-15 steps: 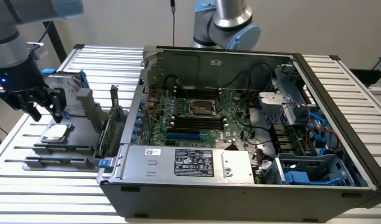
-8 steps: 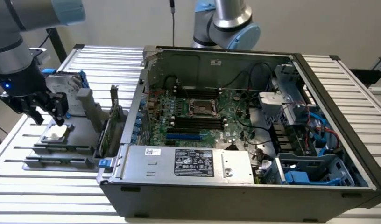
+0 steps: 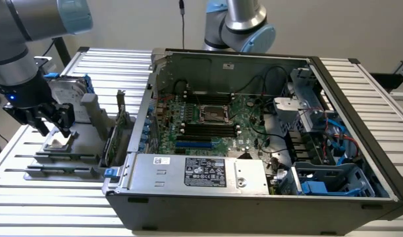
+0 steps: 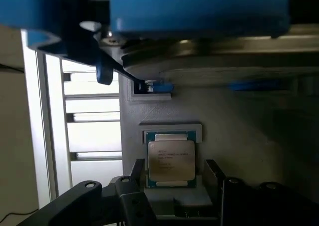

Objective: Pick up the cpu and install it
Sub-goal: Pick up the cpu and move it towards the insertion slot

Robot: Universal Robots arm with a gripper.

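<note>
My jaws are hanging wide apart around the cpu (image 4: pixel 171 161), gripping nothing; it is lying in its grey holder (image 4: pixel 172 127) on the table (image 3: pixel 30 197), not yet lifted. Beyond, the socket (image 3: pixel 211 114) is waiting inside the open case (image 3: pixel 188 205)

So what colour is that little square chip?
The cpu is silver-grey, green-edged; wrist view shows it best.

cpu (image 4: pixel 170 159) print unreadable, blue bracket (image 4: pixel 199 9) blurred

cpu (image 4: pixel 171 159) in holder (image 4: pixel 249 136) beside computer case (image 3: pixel 254 212)
</note>
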